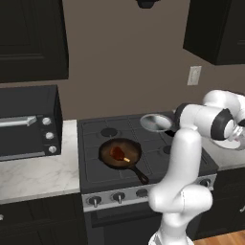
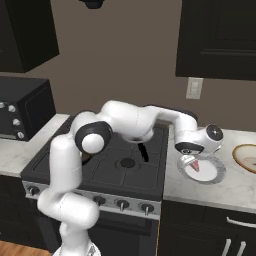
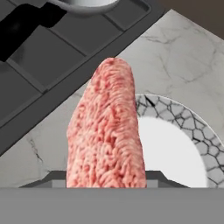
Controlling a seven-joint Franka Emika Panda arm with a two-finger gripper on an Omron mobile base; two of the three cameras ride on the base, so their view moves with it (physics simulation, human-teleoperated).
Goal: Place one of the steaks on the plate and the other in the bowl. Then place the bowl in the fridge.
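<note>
the end effector (image 2: 196, 161) hangs just above the plate (image 2: 212, 172), its jaws closed partway on the pinkish-red steak (image 3: 107, 135) with white marbling — in the hand view that steak rises up the middle of the picture, held on edge, with the plate's white centre and cracked grey-and-white rim (image 3: 175, 114) behind it to the right. in the right base view a small red tip of the steak (image 2: 196, 165) shows below the hand, over the plate's white middle. the plate sits on the pale marble worktop (image 2: 235, 187) just right of the black stove (image 2: 120, 170), and further right on the same worktop lies a round tan-rimmed dish (image 2: 246, 157), cut off by the picture's edge, which may be the bowl, though it is hard to tell. the white arm (image 2: 135, 120) reaches from the lower left across the stove top to the hand. in the left base view the black skillet (image 1: 120, 154) stands on the stove's front left burner with the reddish-brown steak (image 1: 118, 153) lying in it, a pale yellow streak at its side; a shiny silver round dish (image 1: 155, 122) sits at the stove's back right. left of the stove, on the marble worktop (image 1: 38, 174), stands a black microwave (image 1: 29, 122) with round knobs — dark cabinets (image 1: 31, 38) hang above it on the brown wall.
</note>
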